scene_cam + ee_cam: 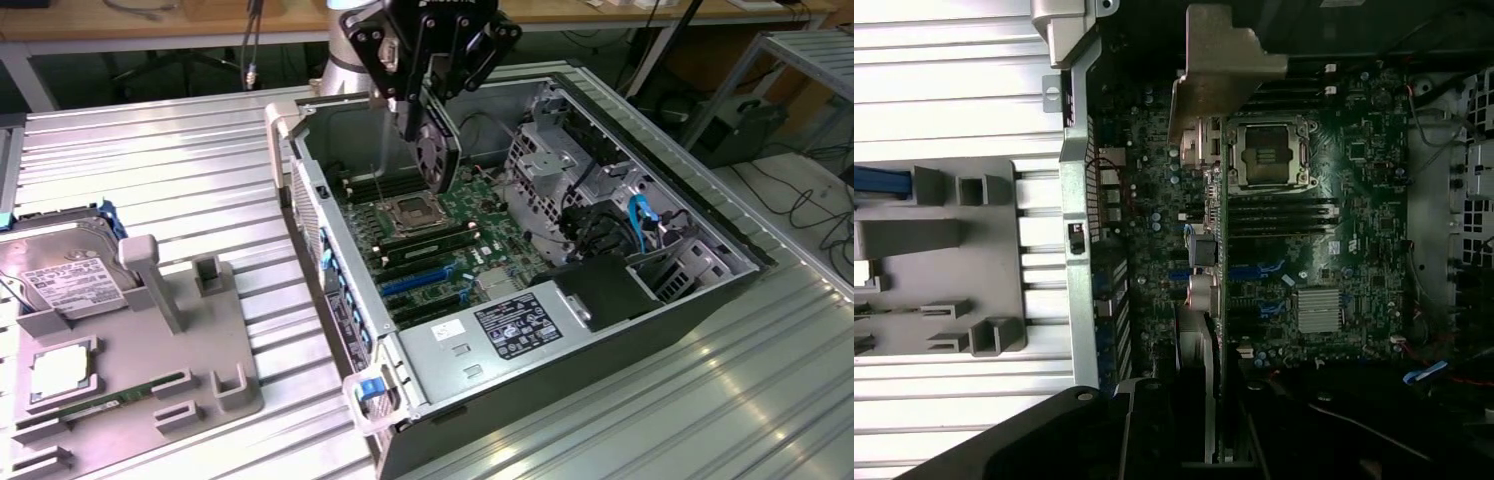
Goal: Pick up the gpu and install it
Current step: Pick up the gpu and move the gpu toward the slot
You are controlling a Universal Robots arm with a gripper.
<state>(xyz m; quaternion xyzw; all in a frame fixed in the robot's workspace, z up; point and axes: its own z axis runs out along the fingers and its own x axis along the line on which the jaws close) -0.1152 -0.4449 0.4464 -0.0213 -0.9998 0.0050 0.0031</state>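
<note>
The gpu (439, 158) is a thin dark card hanging upright from my gripper (430, 118), which is shut on its upper edge. It hovers inside the open computer case (694, 290), above the motherboard (447, 235) near the CPU socket (410, 212). The blue expansion slots (418, 281) lie lower on the board, nearer the exterior view's bottom. In the wrist view the gpu (1212, 300) appears edge-on, its silver bracket (1226, 70) at the far end. It stands over the board (1334, 190), crosswise to the blue slots (1259, 272).
A grey parts fixture (147, 350) sits on the ribbed metal table at the exterior view's left. It holds a hard drive (64, 278), a processor (60, 370) and a RAM stick (104, 404). Drive cages and cables (627, 225) crowd the case's right side.
</note>
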